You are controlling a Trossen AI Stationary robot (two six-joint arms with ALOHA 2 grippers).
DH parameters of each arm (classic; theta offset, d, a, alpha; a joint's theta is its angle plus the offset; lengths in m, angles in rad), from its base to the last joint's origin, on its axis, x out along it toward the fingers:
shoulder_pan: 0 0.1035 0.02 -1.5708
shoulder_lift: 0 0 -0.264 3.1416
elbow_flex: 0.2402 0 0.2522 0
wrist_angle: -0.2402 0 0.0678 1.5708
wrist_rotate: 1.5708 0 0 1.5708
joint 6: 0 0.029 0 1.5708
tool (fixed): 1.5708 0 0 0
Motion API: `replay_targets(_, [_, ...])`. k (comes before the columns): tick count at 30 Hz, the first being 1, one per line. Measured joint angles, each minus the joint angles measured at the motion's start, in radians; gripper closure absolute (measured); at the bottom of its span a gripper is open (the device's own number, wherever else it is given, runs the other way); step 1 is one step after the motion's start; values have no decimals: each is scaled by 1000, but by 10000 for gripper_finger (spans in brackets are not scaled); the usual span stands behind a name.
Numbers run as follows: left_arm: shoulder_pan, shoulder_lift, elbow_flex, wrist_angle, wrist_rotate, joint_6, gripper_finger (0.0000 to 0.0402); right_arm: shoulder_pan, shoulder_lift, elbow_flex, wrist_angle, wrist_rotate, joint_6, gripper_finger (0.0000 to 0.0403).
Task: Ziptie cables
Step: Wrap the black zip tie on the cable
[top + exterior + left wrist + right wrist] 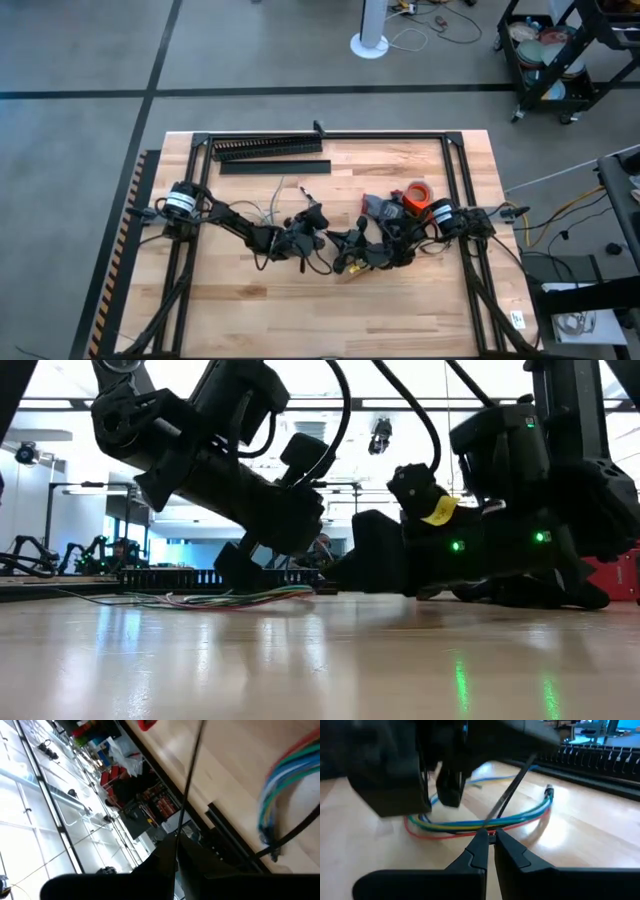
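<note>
The right gripper [490,836] pinches a ziptie [512,790] just above the cables [470,825]; the left gripper [176,851] also pinches 1 ziptie [192,765].

Overhead looks straight down, low camera level across the table [250,300]; wrist views, blurred, apparently share the cables [470,824].

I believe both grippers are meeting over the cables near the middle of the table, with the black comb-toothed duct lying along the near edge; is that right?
Not quite: the duct lies along the far edge, as the high view shows. The rest holds: the left gripper and right gripper meet over the cables near the middle of the table.
</note>
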Motion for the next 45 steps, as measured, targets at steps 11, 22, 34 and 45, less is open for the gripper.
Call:
replay_targets(11, [15,0,20,-21,-2,1,402,0,0,0,-9,1,16,403])
replay_targets(22, [19,0,19,-25,5,49,402,-5,-12,1,-10,3,153,403])
replay_targets(34, [19,0,32,-23,14,74,402,-9,-15,1,-9,5,243,403])
replay_targets(45, [18,0,31,-24,12,86,402,-9,-16,1,-9,2,264,403])
